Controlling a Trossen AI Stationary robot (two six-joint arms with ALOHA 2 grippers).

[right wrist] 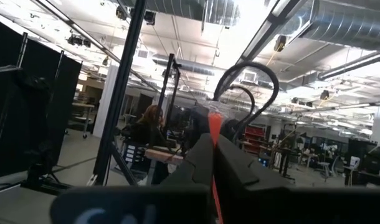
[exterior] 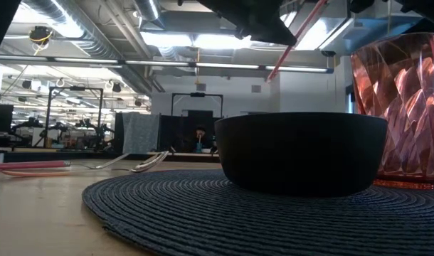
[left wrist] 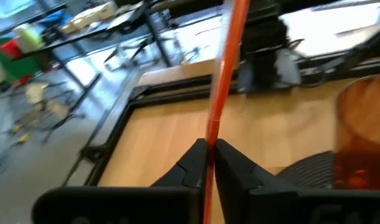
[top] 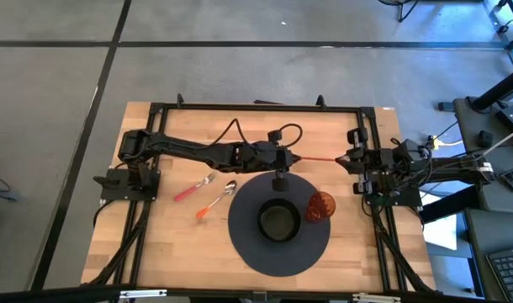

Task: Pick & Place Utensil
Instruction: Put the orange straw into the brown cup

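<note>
Left gripper (top: pixel 283 158): over the middle of the table, just past the far rim of the round mat; fingers (left wrist: pixel 191 163) pinched tight on one end of the red-handled utensil (top: pixel 318 158)
Right gripper (top: pixel 349 160): at the table's right edge, level with the left one; its fingers (right wrist: pixel 196 155) are pressed together on the other end of the same utensil
Red-handled utensil: held in the air between the two grippers, running along the table's length, above the bare wood beyond the mat
Mat (top: pixel 248 244): dark, round, woven, by the near edge, right of centre
Bowl (top: pixel 278 221): black, sitting at the mat's centre
Cup (top: pixel 320 205): red tinted, upright on the mat's right side, just beside the bowl
Fork (top: pixel 193 187): pink handle, lying on the wood left of the mat
Spoon (top: pixel 215 201): orange handle, lying beside the fork, nearer the mat
</note>
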